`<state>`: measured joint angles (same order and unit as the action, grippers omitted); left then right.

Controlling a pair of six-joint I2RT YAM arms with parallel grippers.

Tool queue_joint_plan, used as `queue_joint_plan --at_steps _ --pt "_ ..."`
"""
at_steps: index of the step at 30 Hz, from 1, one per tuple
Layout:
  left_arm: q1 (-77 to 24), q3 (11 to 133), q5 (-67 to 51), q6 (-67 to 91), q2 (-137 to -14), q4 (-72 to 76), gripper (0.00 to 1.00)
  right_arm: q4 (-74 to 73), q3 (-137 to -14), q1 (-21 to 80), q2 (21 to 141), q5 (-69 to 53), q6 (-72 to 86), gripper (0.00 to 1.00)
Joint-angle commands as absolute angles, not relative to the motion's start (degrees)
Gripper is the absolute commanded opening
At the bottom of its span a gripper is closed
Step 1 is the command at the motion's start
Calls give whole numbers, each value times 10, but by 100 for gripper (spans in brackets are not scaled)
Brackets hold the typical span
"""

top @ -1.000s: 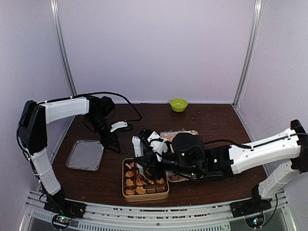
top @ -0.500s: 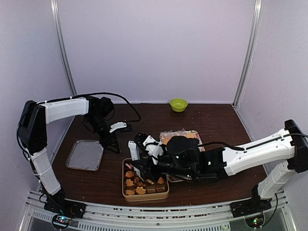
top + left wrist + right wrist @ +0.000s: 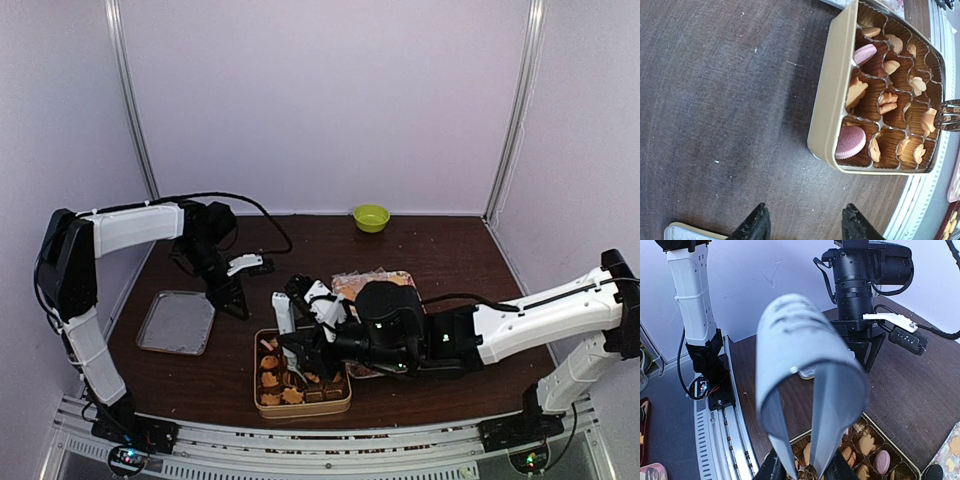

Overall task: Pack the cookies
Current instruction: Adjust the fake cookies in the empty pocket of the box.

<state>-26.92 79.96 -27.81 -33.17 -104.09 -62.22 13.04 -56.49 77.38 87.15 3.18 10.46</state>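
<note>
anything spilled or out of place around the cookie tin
Nothing stands out. No cookies lie on the table around the gold tin. Those inside sit in the compartments of a brown plastic insert, some leaning on edge. The tin lies flat, and the tongs dip into it.

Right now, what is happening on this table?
The right gripper holds metal tongs, and their tips are down in the gold tin, among the cookies that lie there. Whether the tongs grip a cookie cannot be seen. The left gripper hangs open and empty over the table beside the tin. The tin looks only partly filled.
</note>
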Motion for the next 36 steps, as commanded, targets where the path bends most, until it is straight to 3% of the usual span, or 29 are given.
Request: queue_joint_plan --at_steps 1,23,36 --pt "-262 795 -278 -344 -1024 -628 51 153 -560 778 873 27 116 24" --pt "-250 803 -274 -346 -1016 -633 50 95 -579 770 882 14 101 19" --pt "-220 833 -285 -334 -1013 -641 53 72 -518 628 725 116 113 32"
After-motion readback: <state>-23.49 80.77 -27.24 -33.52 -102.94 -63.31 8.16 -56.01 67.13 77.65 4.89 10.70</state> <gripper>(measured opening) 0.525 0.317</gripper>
